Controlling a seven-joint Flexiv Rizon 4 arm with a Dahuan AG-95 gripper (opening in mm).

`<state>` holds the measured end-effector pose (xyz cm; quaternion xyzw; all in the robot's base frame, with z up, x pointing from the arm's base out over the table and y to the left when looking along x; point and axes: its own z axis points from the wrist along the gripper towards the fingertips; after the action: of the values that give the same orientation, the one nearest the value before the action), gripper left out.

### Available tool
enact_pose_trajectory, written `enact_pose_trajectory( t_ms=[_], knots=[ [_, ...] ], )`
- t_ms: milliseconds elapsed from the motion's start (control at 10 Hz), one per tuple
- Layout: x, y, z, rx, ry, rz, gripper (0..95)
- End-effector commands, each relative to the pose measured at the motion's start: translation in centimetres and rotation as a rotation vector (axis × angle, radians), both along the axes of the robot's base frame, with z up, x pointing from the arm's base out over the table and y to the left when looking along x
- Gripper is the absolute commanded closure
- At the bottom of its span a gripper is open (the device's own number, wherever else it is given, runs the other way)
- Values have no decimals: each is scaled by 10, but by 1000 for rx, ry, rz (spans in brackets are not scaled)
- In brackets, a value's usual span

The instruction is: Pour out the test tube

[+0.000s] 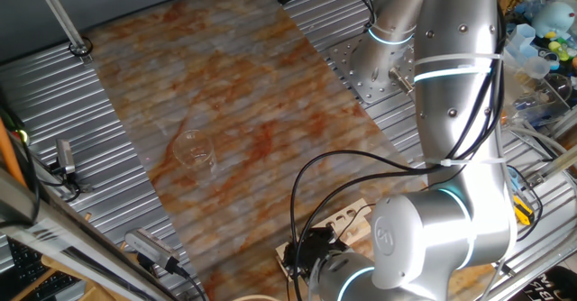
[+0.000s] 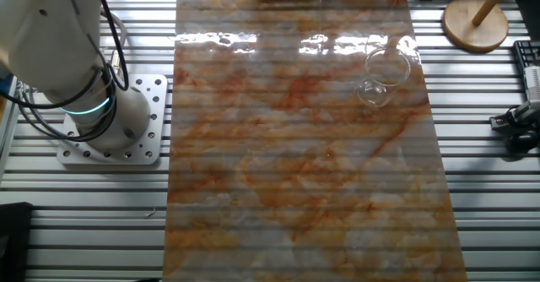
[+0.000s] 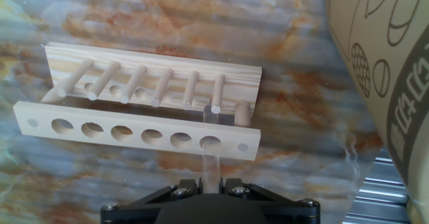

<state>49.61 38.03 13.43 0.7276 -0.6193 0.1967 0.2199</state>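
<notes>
The test tube (image 3: 210, 158), thin clear glass, stood in the rightmost hole of a pale wooden rack (image 3: 134, 129) with six holes along its top bar. In the hand view its upper end ran up between the two black fingers of the pincer (image 3: 212, 184), which were clamped on it. The rack sat on a rust-and-grey marbled tabletop (image 2: 295, 147). A clear glass beaker (image 2: 381, 78) stood well apart on the same surface, near one edge.

We count one test tube (image 3: 211, 162), one wooden rack (image 3: 134, 126) with six holes and six pegs, one glass beaker (image 2: 382, 78), and one gripper (image 3: 211, 184).
</notes>
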Motion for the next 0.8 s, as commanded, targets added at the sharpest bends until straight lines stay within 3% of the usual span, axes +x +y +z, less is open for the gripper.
enact_pose_trajectory(
  t_ms=[100,800],
  knots=[
    [0,0,-1,1,-2,0,950],
    [-1,1,-9,0,-5,0,950]
  ],
)
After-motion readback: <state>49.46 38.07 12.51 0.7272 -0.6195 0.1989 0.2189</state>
